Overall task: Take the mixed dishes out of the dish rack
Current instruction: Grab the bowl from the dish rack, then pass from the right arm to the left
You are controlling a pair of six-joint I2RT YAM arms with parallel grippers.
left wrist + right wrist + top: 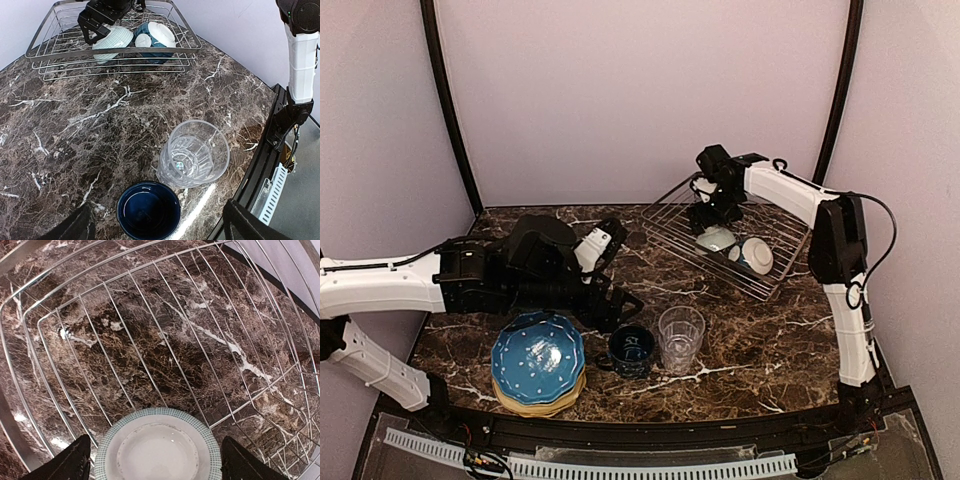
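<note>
The marble bench (750, 350) carries everything; the dish rack (665, 228) sits at its far right corner, well apart from the things that are out of it. Those stand at the near edge: a stack of scalloped plates (537, 357) with the blue dotted one on top, a clear tumbler (681, 338) just beside a navy mug (632, 350). I judge the unloading well along, with only a few pieces left in the rack.

My left gripper (620, 305) hovers over the mug, fingers apart and holding nothing; it is on the wrong side of the bench for what remains.

My right gripper (710, 215) is the nearer one by far; it hangs inside the rack's outline, fingers spread wide and clamped on nothing. The checked-rim bowl (159, 450) lies straight beneath it, centred between the two fingers, so the way to it is down and not sideways; in the left wrist view it seems to lie bottom up and tilted, leaning towards the second bowl (157, 34), the two touching or nearly so. Being round, it has no long axis to line up with; what matters is that its rim fills nearly the whole gap between my fingers, so I would descend squarely; a slanted approach could nudge it into its neighbour or catch a wire.
</note>
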